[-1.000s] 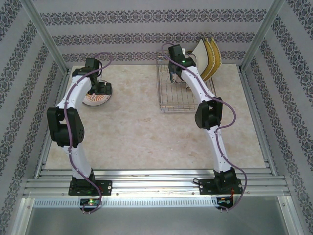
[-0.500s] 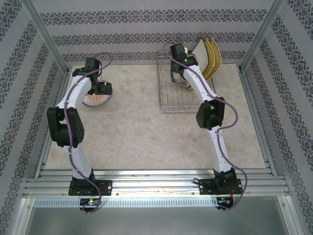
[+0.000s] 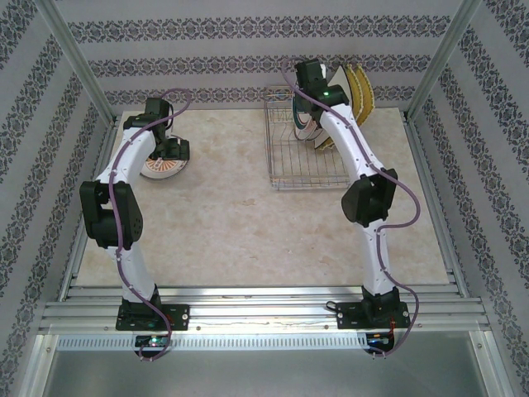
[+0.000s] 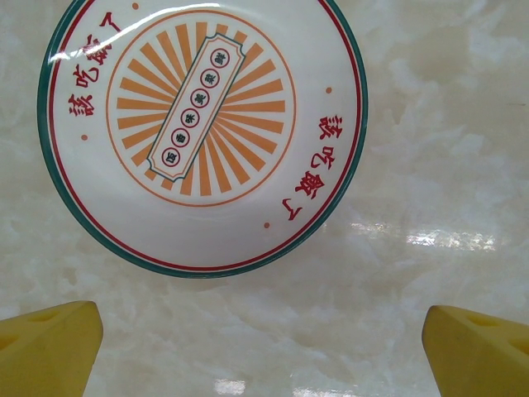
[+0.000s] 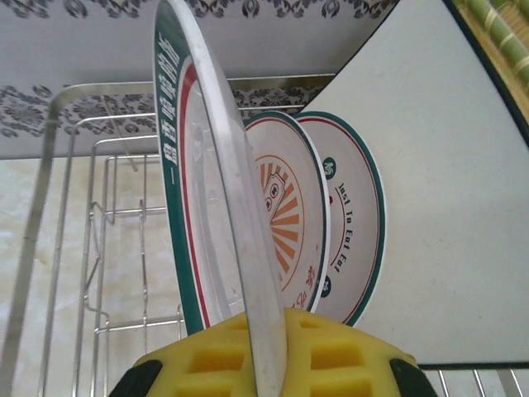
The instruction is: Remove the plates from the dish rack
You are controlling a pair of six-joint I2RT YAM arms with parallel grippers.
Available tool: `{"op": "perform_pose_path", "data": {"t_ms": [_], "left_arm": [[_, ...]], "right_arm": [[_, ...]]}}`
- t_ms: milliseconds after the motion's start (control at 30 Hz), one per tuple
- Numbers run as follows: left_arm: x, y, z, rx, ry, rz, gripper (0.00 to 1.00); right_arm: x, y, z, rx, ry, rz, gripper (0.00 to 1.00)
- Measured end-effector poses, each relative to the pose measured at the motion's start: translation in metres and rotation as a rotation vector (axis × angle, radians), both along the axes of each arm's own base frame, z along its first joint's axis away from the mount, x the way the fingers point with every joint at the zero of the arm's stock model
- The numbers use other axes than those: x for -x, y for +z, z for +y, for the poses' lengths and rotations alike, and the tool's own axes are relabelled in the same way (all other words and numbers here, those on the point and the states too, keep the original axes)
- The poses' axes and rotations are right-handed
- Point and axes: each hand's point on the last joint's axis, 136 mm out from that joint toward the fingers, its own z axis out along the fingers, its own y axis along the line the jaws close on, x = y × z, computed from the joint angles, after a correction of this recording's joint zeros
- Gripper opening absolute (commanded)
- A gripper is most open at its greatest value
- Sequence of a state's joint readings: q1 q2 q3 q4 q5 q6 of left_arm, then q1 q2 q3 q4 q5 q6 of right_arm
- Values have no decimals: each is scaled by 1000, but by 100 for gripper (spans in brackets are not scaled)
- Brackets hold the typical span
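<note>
Patterned-wall booth, marbled tabletop (image 3: pixel 231 215). Right jaws: clenched on rim of upright round plate (image 5: pixel 207 190), ready for lifting out of dish rack (image 3: pixel 289 165); more plates (image 5: pixel 289 215) just beyond. Left jaws: released, spread above unloaded plate (image 4: pixel 202 132) lying flat.

Two white tubular arms on show, the left arm (image 3: pixel 124 169) and the right arm (image 3: pixel 351 149), each with chunky black joint housings. A purple cable (image 3: pixel 384 248) loops along each, down to black base blocks (image 3: pixel 153 316). The left gripper (image 4: pixel 264 347) has plain yellow fingertips (image 4: pixel 50 347). The right gripper (image 5: pixel 266 356) has yellow pads (image 5: pixel 331 356) moulded with square pockets.
</note>
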State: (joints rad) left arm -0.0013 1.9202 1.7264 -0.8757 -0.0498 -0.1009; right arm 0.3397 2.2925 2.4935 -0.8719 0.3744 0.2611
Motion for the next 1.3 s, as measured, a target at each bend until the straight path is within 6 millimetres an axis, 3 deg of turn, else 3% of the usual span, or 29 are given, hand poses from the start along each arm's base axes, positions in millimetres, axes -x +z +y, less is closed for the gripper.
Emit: {"op": "perform_pose_path", "data": {"t_ms": [400,533,833,1067,1300], "left_arm": [[0,0,-10,-1,-21,0,100],[0,0,-11,-3,-24,0,100],[0,0,-12,-4,-25,0,100],[0,1,-17,-3,-36,-2,100],[0,2,-17,-3,-38,-5,100]], "right_arm": [[43,45,0,-25,57,-43,0],[64,51,4,-97,103,-48,0],[107,29,6,-356,186,-17,0],[117,5,17,-651,253,-3,0],[125,-13,44,-879,343,33,0]]}}
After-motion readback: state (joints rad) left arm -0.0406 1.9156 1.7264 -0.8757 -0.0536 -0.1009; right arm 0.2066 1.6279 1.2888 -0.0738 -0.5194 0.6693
